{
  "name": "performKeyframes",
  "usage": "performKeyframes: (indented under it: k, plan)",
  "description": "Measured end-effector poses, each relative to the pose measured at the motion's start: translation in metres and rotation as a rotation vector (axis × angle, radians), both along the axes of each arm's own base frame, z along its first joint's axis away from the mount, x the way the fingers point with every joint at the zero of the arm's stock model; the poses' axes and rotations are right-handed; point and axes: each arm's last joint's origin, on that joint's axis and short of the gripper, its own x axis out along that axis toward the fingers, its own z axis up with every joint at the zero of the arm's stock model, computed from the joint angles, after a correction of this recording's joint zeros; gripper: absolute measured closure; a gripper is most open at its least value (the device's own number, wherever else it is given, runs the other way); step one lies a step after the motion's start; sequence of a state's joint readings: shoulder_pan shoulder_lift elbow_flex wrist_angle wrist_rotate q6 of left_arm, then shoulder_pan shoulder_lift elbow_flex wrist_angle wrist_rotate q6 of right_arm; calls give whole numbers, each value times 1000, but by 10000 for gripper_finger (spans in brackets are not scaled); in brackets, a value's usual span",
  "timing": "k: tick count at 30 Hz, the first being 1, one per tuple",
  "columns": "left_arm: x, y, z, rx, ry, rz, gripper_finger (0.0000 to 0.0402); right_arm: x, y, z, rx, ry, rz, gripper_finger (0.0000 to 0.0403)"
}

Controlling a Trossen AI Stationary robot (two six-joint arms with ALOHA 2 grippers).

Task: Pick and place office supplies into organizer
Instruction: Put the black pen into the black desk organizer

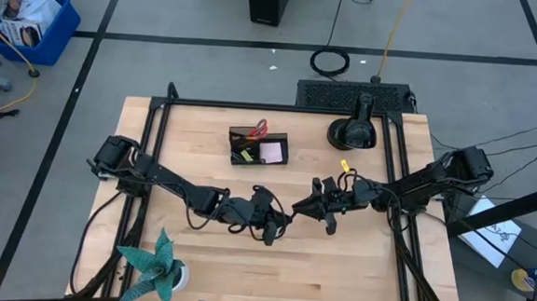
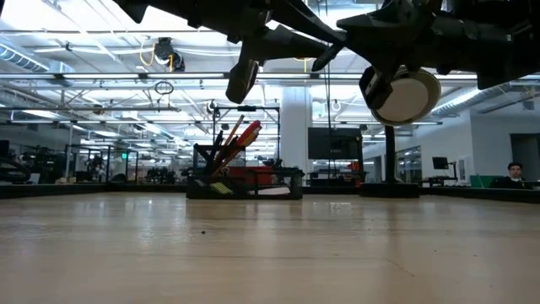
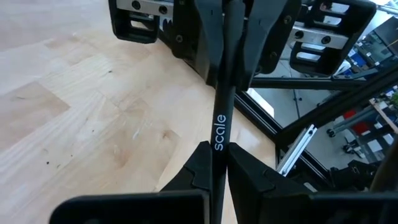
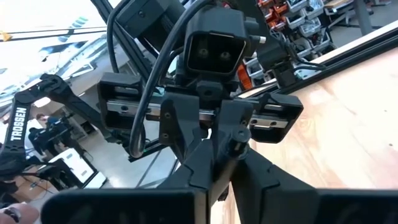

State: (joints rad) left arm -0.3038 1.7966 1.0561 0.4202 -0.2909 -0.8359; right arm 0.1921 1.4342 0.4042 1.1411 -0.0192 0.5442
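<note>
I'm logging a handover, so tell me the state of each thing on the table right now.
Pen: off the table, gripped at both ends.
Left gripper: shut on pen, mid-table.
Right gripper: shut on pen, facing the left gripper.
Organizer: standing at the table's far side, partly filled.
Scissors: upright in the organizer.
Pink pad: lying in the organizer's tray.

One organizer point(image 1: 258, 148); one black pen point(image 3: 219, 134); two pincers; one teal paper plant point(image 1: 154, 267); one table point(image 1: 199, 221).
</note>
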Motion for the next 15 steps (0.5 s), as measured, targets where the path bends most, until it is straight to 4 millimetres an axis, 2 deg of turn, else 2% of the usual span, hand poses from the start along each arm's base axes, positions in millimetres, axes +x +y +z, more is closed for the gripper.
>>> performKeyframes:
  k: [8, 10, 15]
  plan:
    - [0, 1, 0, -5, 3, 17, 368, 0, 0, 0, -5, -1, 8, 365]
    - [-1, 3, 0, 17, 21, 14, 351, 0, 0, -1, -11, 3, 7, 362]
    - [-19, 13, 10, 62, 174, 50, 284, 0, 0, -3, -31, 16, 4, 376]
